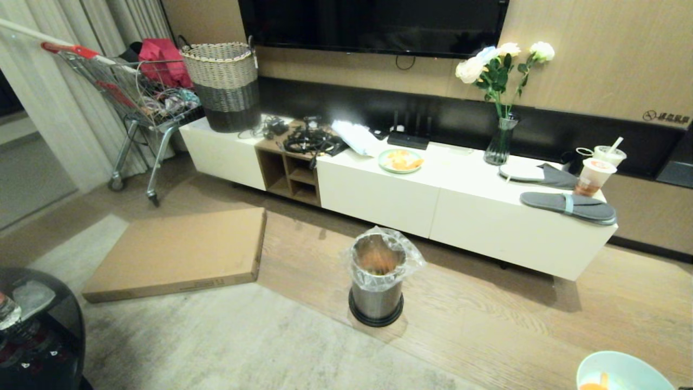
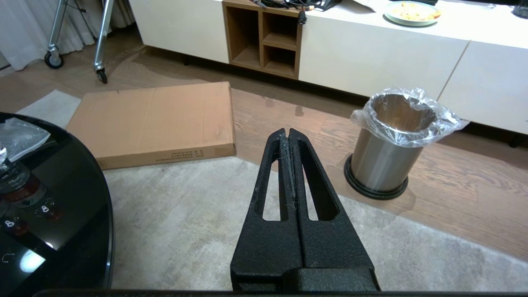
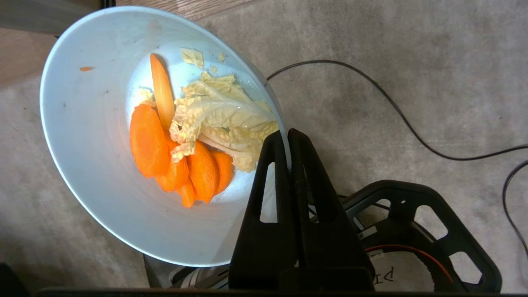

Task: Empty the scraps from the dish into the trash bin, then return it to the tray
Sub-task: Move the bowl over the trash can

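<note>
Pale-blue dish (image 3: 95, 165) rim — between right fingers (image 3: 274, 165)

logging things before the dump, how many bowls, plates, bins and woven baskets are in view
bowls: 1, the dish
plates: 1, the green plate
bins: 1, the trash bin
woven baskets: 1, the woven basket
total: 4

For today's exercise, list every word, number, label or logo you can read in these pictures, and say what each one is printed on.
"PT", seen reversed, on the robot base label.
"8", twice, on the bottle's label.
Cardboard box: printed line too small to read.
Wall panel: logo and characters too blurred.
Cup: label unreadable.
</note>
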Controlling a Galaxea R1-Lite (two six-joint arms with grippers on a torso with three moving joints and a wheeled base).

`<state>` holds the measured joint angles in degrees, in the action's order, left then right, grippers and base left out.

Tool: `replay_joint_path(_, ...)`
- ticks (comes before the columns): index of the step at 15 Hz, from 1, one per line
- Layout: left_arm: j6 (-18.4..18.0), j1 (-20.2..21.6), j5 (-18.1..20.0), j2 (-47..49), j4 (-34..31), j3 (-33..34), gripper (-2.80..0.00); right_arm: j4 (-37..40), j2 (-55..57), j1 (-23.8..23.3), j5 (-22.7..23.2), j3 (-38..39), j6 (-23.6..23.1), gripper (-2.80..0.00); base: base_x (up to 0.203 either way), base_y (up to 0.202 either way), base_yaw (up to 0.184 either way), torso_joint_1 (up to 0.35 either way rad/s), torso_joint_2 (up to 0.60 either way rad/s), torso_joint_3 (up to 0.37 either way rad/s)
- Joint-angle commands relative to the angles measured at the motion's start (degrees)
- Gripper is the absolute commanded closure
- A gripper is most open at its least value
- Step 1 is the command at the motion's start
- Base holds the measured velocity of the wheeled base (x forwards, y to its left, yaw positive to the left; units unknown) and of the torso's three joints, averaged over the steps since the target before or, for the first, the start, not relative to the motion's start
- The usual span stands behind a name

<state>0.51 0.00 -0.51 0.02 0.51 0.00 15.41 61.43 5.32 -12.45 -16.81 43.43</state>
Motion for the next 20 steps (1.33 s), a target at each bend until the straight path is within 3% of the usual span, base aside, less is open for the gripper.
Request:
replay_joint_path(1,0.0,0.0,0.0,0.0,0.0,0.0,0.0,0.5,-0.4,0.0,-0.1,0.3,-0.9,0.0,0.0,0.0,0.0,0.0,0.0,0.0)
replay_joint_path(10,-0.1,0.0,0.1,0.0,0.0,0.0,0.0,0.2,-0.3,0.0,-0.2,0.3,-1.0,0.0,0.0,0.0,0.0,0.001,0.0,-0.015)
replay_joint_path(20,-0.4,0.0,0.2,0.0,-0.1,0.0,0.0,-0.6,0.3,0.0,-0.3,-0.5,-1.1,0.0,0.0,0.0,0.0,0.006,0.0,-0.186)
